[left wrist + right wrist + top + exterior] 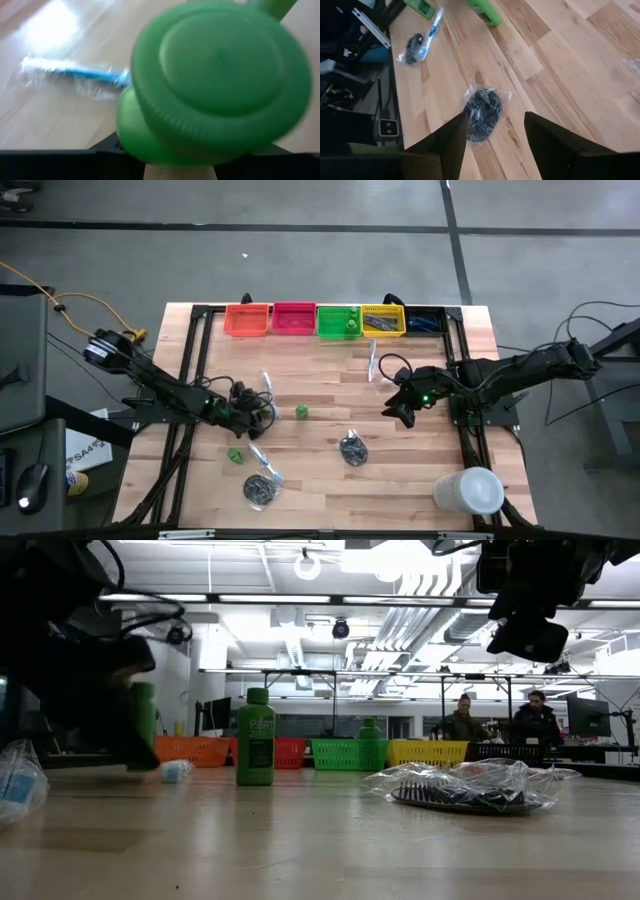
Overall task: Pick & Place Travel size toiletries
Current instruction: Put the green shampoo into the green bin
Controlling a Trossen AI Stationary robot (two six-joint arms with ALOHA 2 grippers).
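My left gripper is at the table's left middle, shut on a stubby green bottle whose ribbed cap fills the left wrist view. In the low view this bottle stands upright beside the dark gripper. A second green bottle stands on its base mid-table, and a third is nearer the front. A wrapped blue-white toothbrush lies flat on the wood. My right gripper hangs open, high above the table. A dark round bundle in clear wrap lies below it. My left gripper holds the green bottle from above, slanting in from the table's left. The cap faces the wrist camera and the body runs down between the jaws. The bottle itself hides the fingers. I cannot tell whether its base is on the table.
Five bins line the far edge: orange, pink, green with a bottle in it, yellow and dark blue. A large white cylinder lies front right. Another dark bundle and further wrapped toothbrushes are scattered about.
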